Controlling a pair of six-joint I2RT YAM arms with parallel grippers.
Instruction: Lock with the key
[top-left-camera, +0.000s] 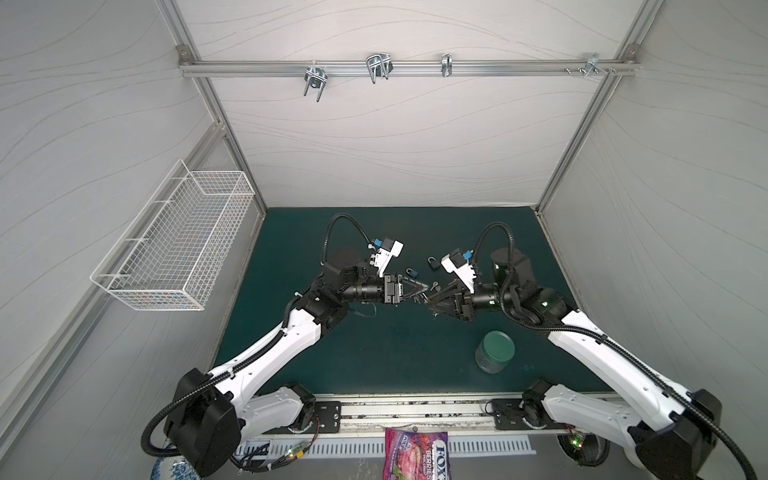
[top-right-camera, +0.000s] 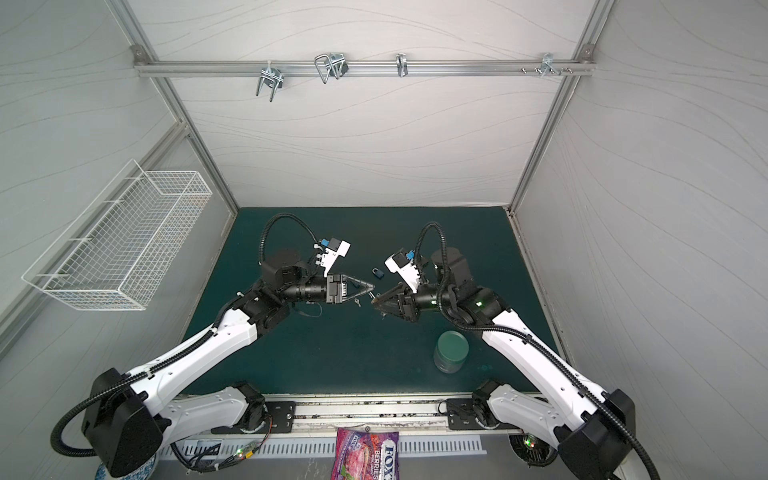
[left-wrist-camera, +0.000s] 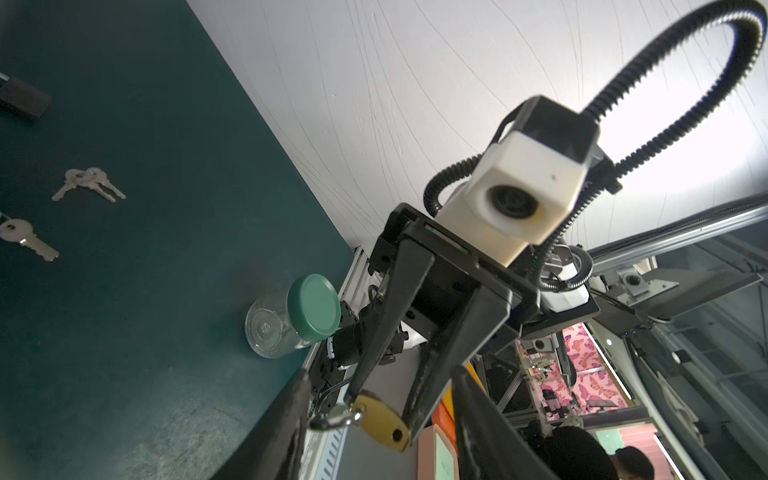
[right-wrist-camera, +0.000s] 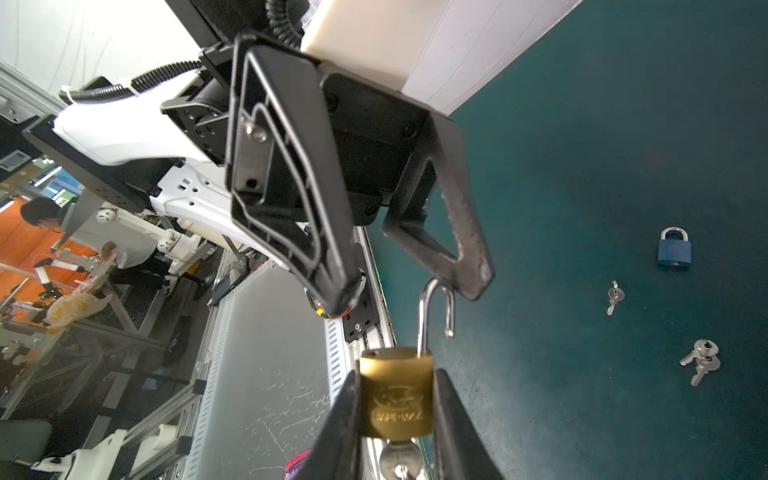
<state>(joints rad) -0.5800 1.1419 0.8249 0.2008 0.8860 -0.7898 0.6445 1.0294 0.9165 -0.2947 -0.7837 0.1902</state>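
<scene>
A brass padlock (right-wrist-camera: 397, 395) hangs in the air over the middle of the green mat (top-left-camera: 374, 353), and my right gripper (right-wrist-camera: 397, 374) is shut on its body. Its steel shackle (right-wrist-camera: 434, 307) stands sprung open, one leg free of the body. The key (right-wrist-camera: 399, 455) sticks out of the keyhole underneath, partly hidden by the fingers. My left gripper (right-wrist-camera: 409, 293) faces the right one, open, with the shackle's top between its fingertips (right-wrist-camera: 471, 282) and close to one of them. In both top views the two grippers (top-left-camera: 424, 291) (top-right-camera: 375, 298) meet tip to tip.
On the mat behind the grippers lie a blue padlock (top-left-camera: 412, 272), a black padlock (top-left-camera: 433, 263), a single key (right-wrist-camera: 613, 296) and a small bunch of keys (right-wrist-camera: 702, 359). A green-lidded jar (top-left-camera: 494, 351) stands front right. A wire basket (top-left-camera: 178, 241) hangs on the left wall.
</scene>
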